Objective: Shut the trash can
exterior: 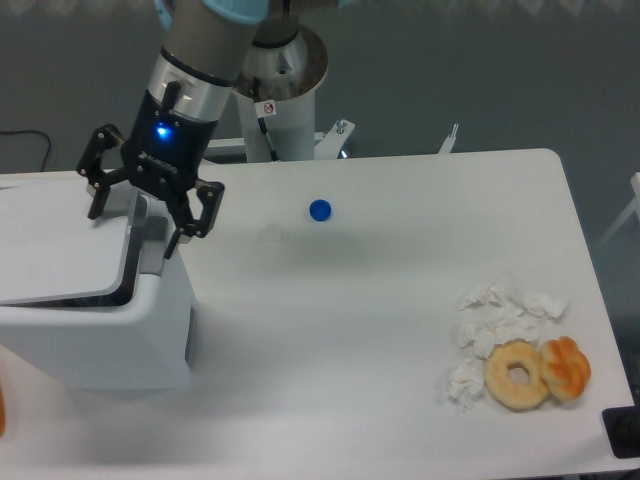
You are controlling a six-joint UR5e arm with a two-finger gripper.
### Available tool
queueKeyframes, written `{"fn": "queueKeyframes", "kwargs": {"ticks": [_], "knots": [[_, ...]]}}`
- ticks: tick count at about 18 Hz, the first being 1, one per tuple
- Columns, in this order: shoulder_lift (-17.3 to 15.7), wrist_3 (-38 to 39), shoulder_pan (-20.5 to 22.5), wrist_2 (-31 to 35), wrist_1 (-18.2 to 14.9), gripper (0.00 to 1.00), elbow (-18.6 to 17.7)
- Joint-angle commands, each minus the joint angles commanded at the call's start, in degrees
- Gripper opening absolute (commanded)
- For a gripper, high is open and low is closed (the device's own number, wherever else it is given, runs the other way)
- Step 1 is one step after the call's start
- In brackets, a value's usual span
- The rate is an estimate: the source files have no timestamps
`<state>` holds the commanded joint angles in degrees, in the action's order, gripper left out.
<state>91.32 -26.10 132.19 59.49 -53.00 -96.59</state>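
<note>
Nearest to us, at the right edge of the counter (330,340), we see a plain doughnut (517,374) touching a glazed pastry (566,367), with crumpled tissues (498,320) just beside and behind them. None of this bears on the job.

At the near left stands the trash can (95,340), a big white bin whose flat lid (55,260) lies almost level; a dark gap shows along the lid's near and right edges, so we judge it not quite seated. A grey strip (152,235) runs along the can's right edge.

Farther back, a small blue cap (319,210) sits mid-counter, well apart from the bin, with a faint clear ring (271,234) near it.

Above the can's far right corner hangs our end effector (138,216), its fingers spread wide and gripping nothing, one fingertip (172,248) just over the grey strip.

We take the step in hand to be opening the can. The next move calls for taking the lid off, so that the can stands open.
</note>
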Motion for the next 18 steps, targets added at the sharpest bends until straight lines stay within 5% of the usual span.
{"fn": "queueKeyframes", "kwargs": {"ticks": [14, 18], "knots": [[-0.1, 1.2, -0.7, 2.2, -0.2, 1.00, -0.4], [-0.5, 7.2, -1.1, -2.9, -0.3, 1.00, 1.9]]}}
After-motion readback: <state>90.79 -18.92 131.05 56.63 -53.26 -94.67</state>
